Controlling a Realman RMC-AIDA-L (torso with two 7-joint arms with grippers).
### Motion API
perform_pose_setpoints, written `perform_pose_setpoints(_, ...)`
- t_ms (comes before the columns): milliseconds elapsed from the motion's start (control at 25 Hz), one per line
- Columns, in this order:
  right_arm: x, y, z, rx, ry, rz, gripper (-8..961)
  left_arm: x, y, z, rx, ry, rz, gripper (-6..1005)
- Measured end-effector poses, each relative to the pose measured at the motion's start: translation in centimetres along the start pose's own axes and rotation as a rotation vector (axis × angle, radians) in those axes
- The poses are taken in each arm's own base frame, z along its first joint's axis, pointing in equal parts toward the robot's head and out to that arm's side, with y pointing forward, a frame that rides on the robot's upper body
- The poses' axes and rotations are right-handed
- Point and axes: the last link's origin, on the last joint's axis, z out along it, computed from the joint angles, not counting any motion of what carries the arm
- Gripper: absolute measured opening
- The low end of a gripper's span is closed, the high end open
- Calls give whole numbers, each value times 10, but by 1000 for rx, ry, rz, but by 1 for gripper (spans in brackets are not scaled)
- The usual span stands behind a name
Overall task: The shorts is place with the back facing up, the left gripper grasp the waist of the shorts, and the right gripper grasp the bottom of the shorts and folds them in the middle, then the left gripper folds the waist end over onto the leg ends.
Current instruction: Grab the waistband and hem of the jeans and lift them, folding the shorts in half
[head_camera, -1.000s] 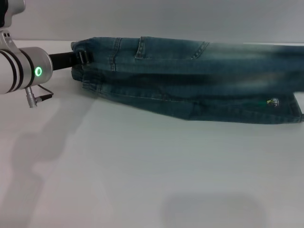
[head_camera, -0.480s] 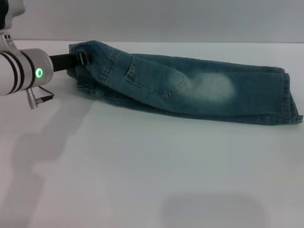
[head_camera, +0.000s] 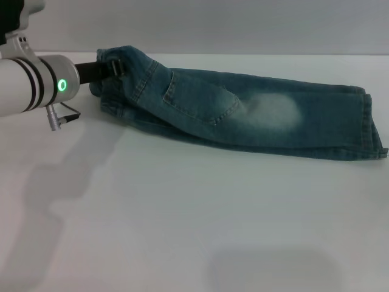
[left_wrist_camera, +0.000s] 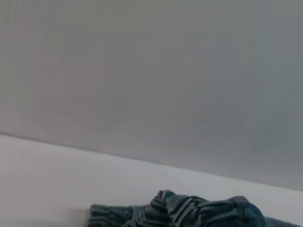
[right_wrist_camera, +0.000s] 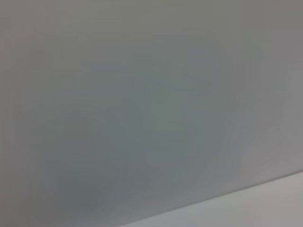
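The blue denim shorts [head_camera: 243,112] lie folded lengthwise across the far part of the white table [head_camera: 182,219], back pocket up, leg ends at the right. At the far left my left gripper [head_camera: 114,67] is shut on the waist of the shorts, which is lifted a little off the table and bunched. The left wrist view shows that bunched waist of the shorts [left_wrist_camera: 199,213] against the white table top. My right gripper is out of every view; its wrist camera sees only wall and a strip of table.
A grey wall [head_camera: 213,24] runs behind the table's far edge. The white left arm [head_camera: 30,88] with a green light reaches in from the left. The arm's shadow falls on the table at the near left.
The upper leg half has dropped onto the lower one, and the shorts now lie folded flat. The left gripper has then shifted right a little, keeping the waist lifted.
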Motion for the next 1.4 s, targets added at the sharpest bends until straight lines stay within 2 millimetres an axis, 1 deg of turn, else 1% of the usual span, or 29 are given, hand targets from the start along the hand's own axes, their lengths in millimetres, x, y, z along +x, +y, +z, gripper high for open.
perform_pose_setpoints(120, 2, 2, 0, -19, 13, -4, 0, 5, 3, 1, -10, 38, 32, 227)
perform_pose_setpoints(320, 9, 7, 5, -58, 43, -19, 0, 8, 4, 2, -11, 52, 46, 379)
perform_pose_setpoints(480, 18, 11, 11, -90, 72, -8, 0, 8, 3, 5, -12, 41, 32, 465)
perform_pose_setpoints(760, 22, 17, 18, -122, 101, -16, 0, 10, 4, 5, -14, 41, 46, 615)
perform_pose_setpoints(1000, 28, 22, 23, -156, 121, -9, 0, 16, 4, 6, -14, 51, 67, 824)
perform_pose_setpoints(1080, 29, 23, 23, -168, 128, -13, 0, 19, 6, 5, -19, 56, 70, 859)
perform_pose_setpoints(1160, 31, 25, 23, -180, 134, -28, 0, 21, 7, 0, -22, 59, 76, 858)
perform_pose_setpoints(1320, 37, 25, 24, -188, 142, -37, 0, 27, -2, -11, 8, 68, 99, 856)
perform_pose_setpoints(1400, 39, 25, 25, -192, 146, -32, 0, 27, -8, -14, 24, 68, 105, 855)
